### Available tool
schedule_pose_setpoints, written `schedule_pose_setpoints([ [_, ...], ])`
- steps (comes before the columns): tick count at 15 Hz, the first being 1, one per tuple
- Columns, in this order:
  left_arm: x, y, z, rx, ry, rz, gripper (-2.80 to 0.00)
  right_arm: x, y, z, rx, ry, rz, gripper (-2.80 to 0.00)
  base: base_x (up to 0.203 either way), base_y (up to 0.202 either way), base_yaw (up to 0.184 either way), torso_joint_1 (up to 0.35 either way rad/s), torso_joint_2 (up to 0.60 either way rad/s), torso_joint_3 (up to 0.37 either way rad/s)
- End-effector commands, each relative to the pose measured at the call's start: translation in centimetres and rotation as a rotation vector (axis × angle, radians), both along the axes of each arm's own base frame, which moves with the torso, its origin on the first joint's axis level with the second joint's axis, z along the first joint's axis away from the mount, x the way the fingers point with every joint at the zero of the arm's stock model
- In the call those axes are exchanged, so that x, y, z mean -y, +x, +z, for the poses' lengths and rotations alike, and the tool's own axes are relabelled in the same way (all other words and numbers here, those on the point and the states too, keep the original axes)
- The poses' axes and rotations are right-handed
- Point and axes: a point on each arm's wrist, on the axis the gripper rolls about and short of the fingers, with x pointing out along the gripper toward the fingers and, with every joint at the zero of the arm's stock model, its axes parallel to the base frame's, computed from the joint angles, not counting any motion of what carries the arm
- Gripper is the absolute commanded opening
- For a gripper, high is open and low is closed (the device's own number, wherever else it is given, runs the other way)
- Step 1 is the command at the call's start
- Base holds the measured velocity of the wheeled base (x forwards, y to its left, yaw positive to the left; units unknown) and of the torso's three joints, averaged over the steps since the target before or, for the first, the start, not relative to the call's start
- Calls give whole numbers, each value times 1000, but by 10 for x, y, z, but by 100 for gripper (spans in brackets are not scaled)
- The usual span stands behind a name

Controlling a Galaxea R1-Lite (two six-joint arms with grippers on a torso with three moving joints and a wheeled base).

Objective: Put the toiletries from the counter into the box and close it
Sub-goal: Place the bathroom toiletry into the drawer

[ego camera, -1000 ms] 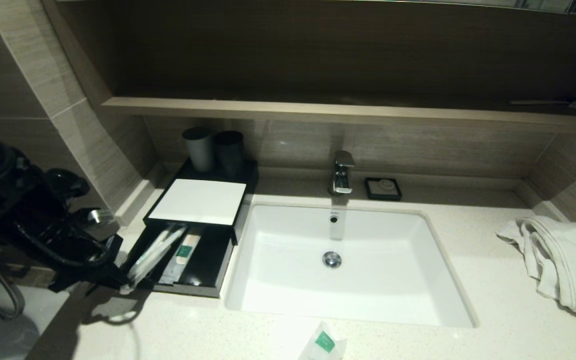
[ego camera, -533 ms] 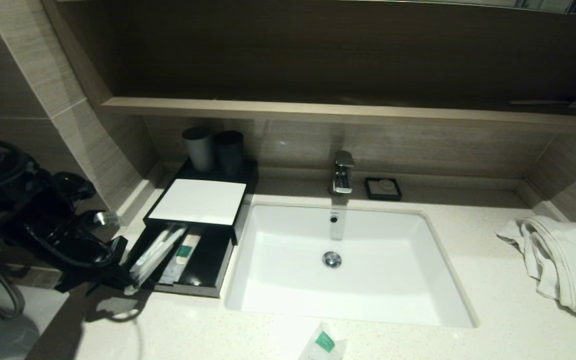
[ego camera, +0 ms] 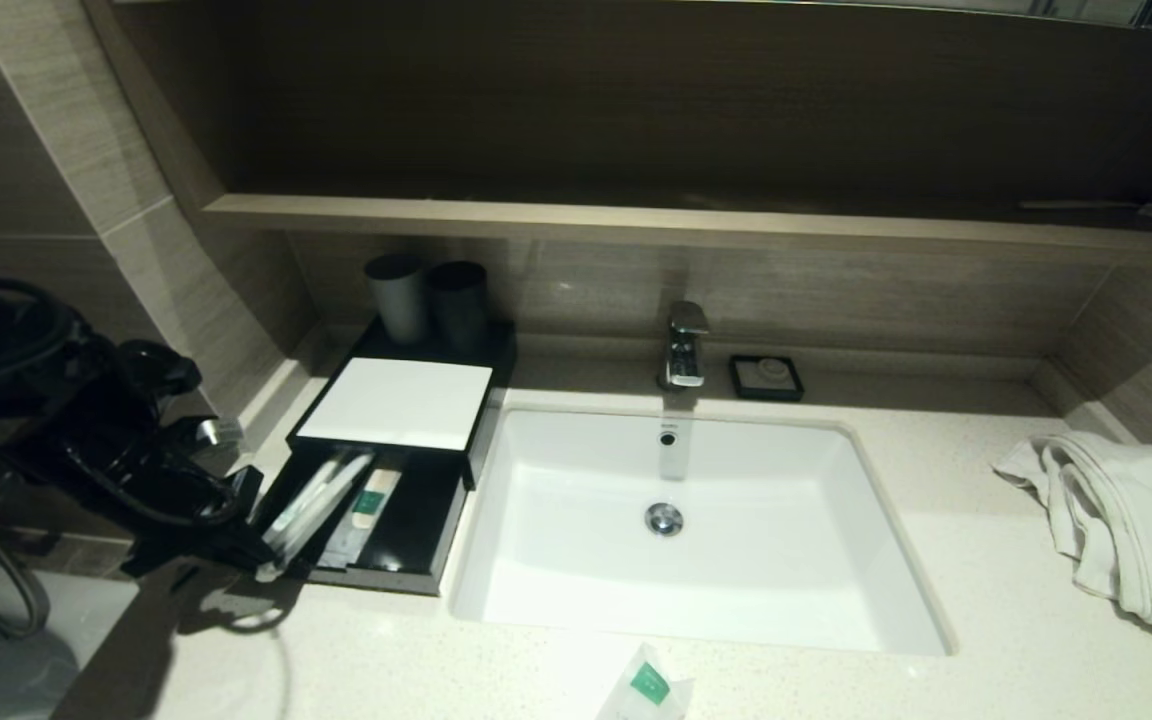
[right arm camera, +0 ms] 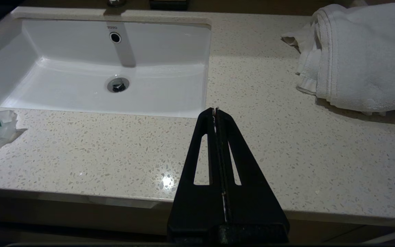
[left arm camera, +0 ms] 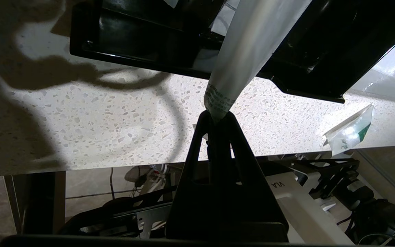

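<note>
The black box [ego camera: 396, 402] with a white top stands left of the sink, its drawer [ego camera: 414, 520] pulled out. My left gripper [ego camera: 254, 562] is at the drawer's near left corner, shut on the end of the long toothbrush pack [ego camera: 311, 505], which slants over the drawer's near rim into the drawer. The left wrist view shows the left gripper [left arm camera: 218, 116] pinching that pack [left arm camera: 249, 48]. A short sachet [ego camera: 372, 498] with a green mark lies in the drawer. Another green-marked packet [ego camera: 648, 686] lies on the counter [ego camera: 936, 600] in front of the sink. My right gripper [right arm camera: 215, 110] hangs shut and empty over the counter's front edge.
The white sink [ego camera: 536, 600] fills the middle, with the tap [ego camera: 684, 345] and a small black soap dish [ego camera: 766, 377] behind it. Two dark cups [ego camera: 428, 297] stand on the back of the box's top. A white towel [ego camera: 1126, 520] lies at the right. A wooden shelf [ego camera: 636, 222] overhangs the back.
My left arm has moved a little to the right towards the drawer, carrying the toothbrush pack's held end with it. Nothing else has moved.
</note>
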Motion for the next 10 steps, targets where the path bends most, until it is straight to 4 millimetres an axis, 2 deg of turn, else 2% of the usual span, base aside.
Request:
schedule_pose_setpoints([
  [1, 0, 2, 0, -3, -3, 1, -280, 0, 0, 0, 0, 0, 0, -280, 0, 0, 0, 0, 0, 0],
  [10, 0, 10, -1, 5, -3, 3, -280, 0, 0, 0, 0, 0, 0, -280, 0, 0, 0, 0, 0, 0],
])
